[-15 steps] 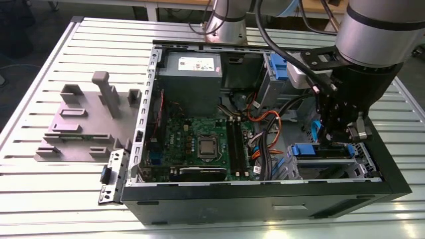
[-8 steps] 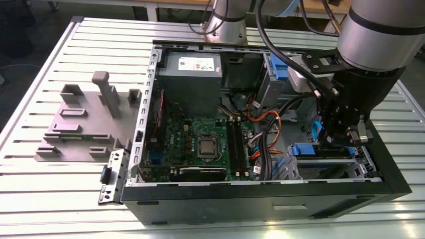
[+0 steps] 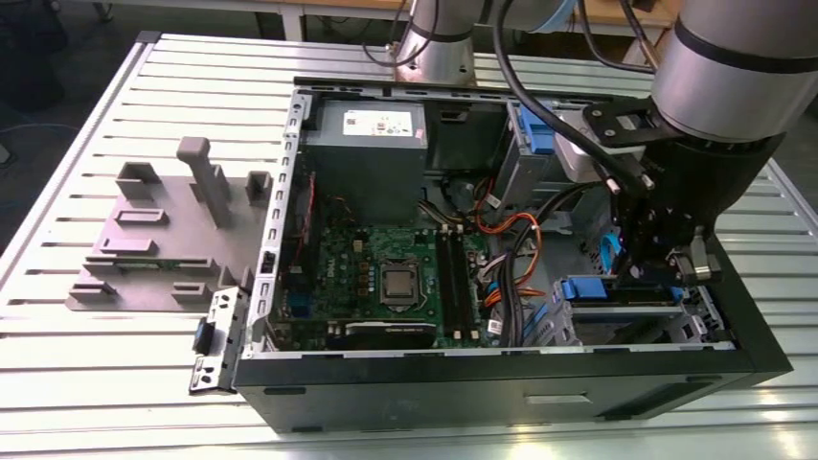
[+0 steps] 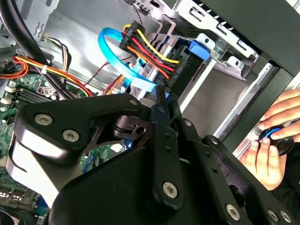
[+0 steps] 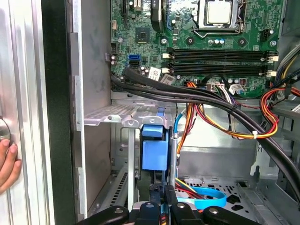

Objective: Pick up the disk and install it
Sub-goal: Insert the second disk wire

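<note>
Reaching down into the open computer case [image 3: 511, 388] at the exterior view's right, over the drive cage at the front corner. Claw [image 5: 162, 200] drawn almost fully together, only a sliver of gap left between the two black fingers [image 4: 161, 117], seen so in both wrist views. Fingertips up against the near end of the disk [image 5: 153, 152], which stands on edge in the cage with its blue carrier rail facing the claw; cannot tell whether pinching a thin edge of that rail or merely pressing on it. Same blue carrier seen in the exterior view just beside and below the claw, seated in the cage. Bright blue flat cable [image 4: 110, 51] looping close past the fingertips, with a bundle of red, orange and yellow wires [image 4: 150, 49] plugged in just beyond. Green motherboard [image 3: 383, 273] lying mid-case, grey power-supply box [image 3: 368, 134] at the far end. Grey slotted stand [image 3: 167, 230] well apart on the slatted table [image 3: 77, 383], outside the case. Person's hand [image 4: 274, 140] resting outside the case wall on a small round dark object.
</note>
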`<state>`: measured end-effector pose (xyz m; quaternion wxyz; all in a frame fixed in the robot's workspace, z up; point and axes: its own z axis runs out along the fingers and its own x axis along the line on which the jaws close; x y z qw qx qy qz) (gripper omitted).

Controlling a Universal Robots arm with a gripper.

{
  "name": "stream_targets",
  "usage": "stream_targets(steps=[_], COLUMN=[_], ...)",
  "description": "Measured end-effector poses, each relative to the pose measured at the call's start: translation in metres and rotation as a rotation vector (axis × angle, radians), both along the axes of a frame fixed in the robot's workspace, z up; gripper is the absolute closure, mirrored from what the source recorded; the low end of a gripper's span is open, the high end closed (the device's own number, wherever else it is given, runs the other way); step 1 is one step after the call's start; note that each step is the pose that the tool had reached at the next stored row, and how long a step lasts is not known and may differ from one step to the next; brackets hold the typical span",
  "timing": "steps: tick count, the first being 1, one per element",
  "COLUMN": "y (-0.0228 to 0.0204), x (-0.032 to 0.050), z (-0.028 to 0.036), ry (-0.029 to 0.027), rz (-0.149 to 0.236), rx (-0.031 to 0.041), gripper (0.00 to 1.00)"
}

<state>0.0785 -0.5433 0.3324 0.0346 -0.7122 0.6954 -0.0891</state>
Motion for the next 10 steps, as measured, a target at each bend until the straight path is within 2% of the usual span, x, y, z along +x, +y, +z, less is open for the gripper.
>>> stream_targets(steps=[8,10], y=[-0.0015,-0.0016], x=[0.0,0.0], z=[-0.0011,-0.0012], ry=[0.0,0.0], rz=[0.0,0.0], rx=[0.0036,0.0069], gripper=[0.84,0.84])
